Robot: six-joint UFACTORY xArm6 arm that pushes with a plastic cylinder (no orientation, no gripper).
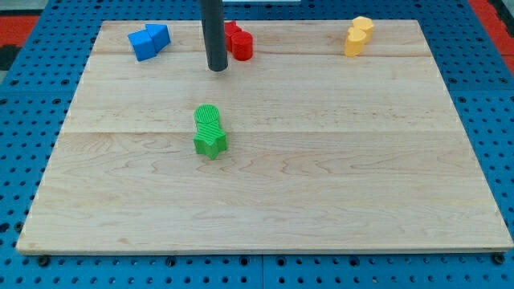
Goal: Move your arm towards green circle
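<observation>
tip: my tip (217,70) is down on the bench (321,185), near the view's top, left of centre. Rod runs straight up out of frame.
fingers: none on this rig, just the bare rod; holding nothing.
green circle: green circle (208,119) sits left of centre on the bench, below my tip in the view, apart from it. Top face is ribbed.
green star: green star (210,143) sits directly against the circle on its view-bottom side; the two touch and read as one cluster.
path tip to circle: bare wood between my tip and the green circle, nothing in the way. The star is on the far side of the circle from my tip.
red blocks: two red blocks (238,42) just to the view's right of the rod, touching each other; the rod hides part of the left one. Exact shapes hard to make out. Cannot tell if the rod touches them.
blue blocks: two blue blocks (148,41) at the view's top left, touching each other, both angular, well left of my tip.
yellow blocks: two yellow blocks (358,36) at the view's top right, pressed together, well apart from everything else.
surround: blue perforated panel (24,120) around the bench on all sides.
</observation>
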